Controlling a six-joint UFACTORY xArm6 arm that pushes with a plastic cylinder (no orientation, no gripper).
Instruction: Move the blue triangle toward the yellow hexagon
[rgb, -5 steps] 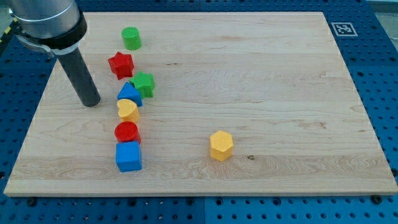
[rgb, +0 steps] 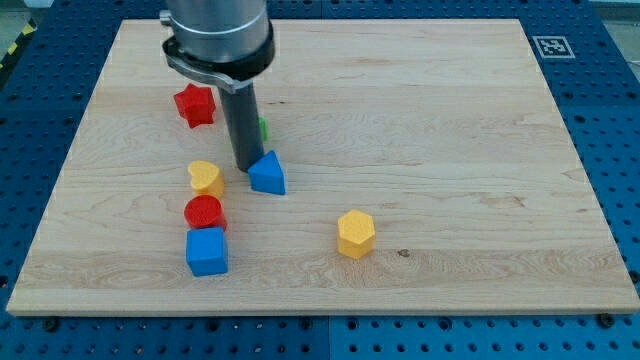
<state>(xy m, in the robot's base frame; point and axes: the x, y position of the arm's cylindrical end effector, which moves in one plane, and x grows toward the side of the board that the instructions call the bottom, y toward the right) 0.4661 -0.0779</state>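
Observation:
The blue triangle (rgb: 268, 174) lies left of the board's middle. My tip (rgb: 246, 167) rests on the board right against the triangle's upper left side. The yellow hexagon (rgb: 356, 234) sits lower right of the triangle, about a block's width or two away. The rod and the arm body above it hide most of a green block (rgb: 263, 128), of which only a sliver shows.
A red star (rgb: 195, 104) lies at upper left. A yellow heart (rgb: 206, 178), a red cylinder (rgb: 204, 212) and a blue cube (rgb: 206, 251) form a column left of the triangle. The blue table carries a marker tag (rgb: 551, 46) just off the wooden board's upper right edge.
My rod has swung from the board's left side to behind the blue triangle. The triangle has slid right and down, away from the yellow heart. The green blocks are now hidden by the arm.

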